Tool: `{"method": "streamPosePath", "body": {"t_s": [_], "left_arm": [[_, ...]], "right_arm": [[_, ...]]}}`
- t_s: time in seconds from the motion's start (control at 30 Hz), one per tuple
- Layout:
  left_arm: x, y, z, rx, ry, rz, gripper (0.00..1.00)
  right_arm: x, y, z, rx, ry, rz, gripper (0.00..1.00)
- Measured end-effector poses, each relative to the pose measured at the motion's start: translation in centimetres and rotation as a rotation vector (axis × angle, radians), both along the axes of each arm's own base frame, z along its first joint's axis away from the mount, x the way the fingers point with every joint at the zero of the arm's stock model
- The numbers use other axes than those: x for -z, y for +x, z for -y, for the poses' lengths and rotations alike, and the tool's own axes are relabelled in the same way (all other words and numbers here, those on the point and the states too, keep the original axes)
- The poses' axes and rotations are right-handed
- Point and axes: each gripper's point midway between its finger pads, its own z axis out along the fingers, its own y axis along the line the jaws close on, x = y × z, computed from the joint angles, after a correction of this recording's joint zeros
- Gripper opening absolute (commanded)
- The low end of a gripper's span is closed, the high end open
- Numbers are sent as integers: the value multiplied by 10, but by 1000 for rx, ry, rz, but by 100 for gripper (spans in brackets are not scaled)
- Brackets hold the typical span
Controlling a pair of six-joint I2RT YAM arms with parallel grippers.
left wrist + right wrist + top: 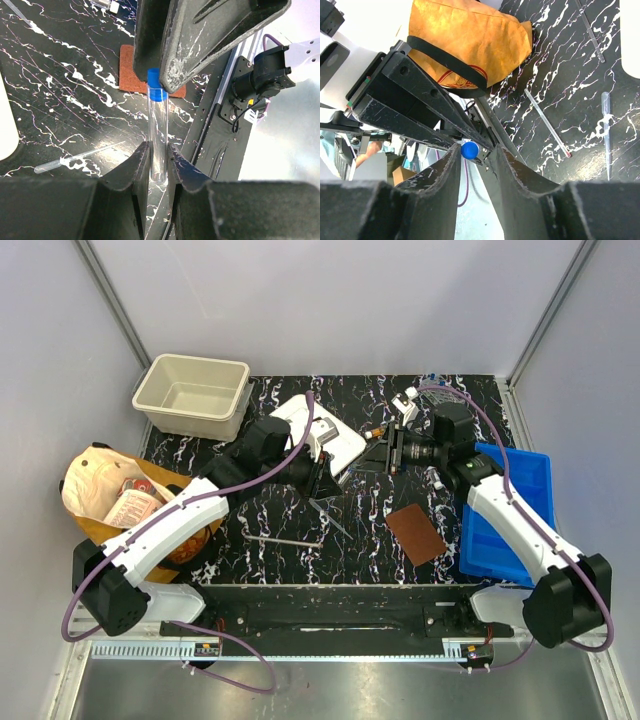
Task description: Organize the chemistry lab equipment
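My left gripper [159, 150] is shut on the lower end of a clear test tube [159, 130] with a blue cap [156, 85], holding it above the black marbled table. The right gripper's dark fingers [200, 40] reach in around that cap. In the right wrist view the cap [469, 150] lies against one finger of my right gripper [476, 149], with a gap to the other, so the jaws stand open. In the top view both grippers meet mid-table, left [325, 475] and right [375, 455]. A plastic pipette [75, 159] and a thin red-tipped rod [547, 124] lie on the table.
A brown square pad [415, 533] lies near the front. A blue bin [510, 510] stands at the right, a beige tub [192, 392] at the back left, a white tray [335, 440] behind the grippers. The orange-yellow cloth bag [100, 490] sits at the left. Small items [405, 400] lie at the back.
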Motion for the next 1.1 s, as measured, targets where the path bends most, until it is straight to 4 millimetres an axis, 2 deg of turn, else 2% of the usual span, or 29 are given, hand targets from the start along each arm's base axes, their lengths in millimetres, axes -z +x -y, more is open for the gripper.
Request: {"method": "streamPosePath", "body": {"t_s": [0.13, 0.27, 0.37, 0.53, 0.57, 0.63, 0.73, 0.97, 1.03, 1.07, 1.1], "left_arm": [[0, 0, 0, -1, 2, 0, 15], [1, 0, 0, -1, 2, -1, 16], [1, 1, 0, -3, 4, -1, 17], [2, 2, -1, -13, 10, 0, 18], [2, 2, -1, -15, 11, 1, 18], [2, 3, -1, -18, 12, 2, 18], [3, 4, -2, -21, 14, 4, 18], [3, 5, -2, -28, 16, 6, 19], [3, 5, -2, -29, 17, 6, 20], [3, 5, -2, -30, 18, 6, 25], [3, 5, -2, -30, 18, 6, 34]], "right_arm": [[0, 2, -1, 1, 7, -6, 33], [-6, 4, -4, 0, 34, 2, 20], [-7, 5, -4, 0, 47, 11, 16], [-5, 6, -5, 5, 62, 7, 15], [-5, 6, -5, 5, 64, 8, 17], [-6, 7, -6, 5, 66, 10, 31], [-5, 7, -6, 2, 68, 3, 34], [-1, 4, -6, -11, 68, -9, 22], [-1, 4, -6, -11, 69, -10, 15], [-1, 4, -6, -11, 69, -10, 13], [-1, 4, -6, -11, 68, -9, 12]]}}
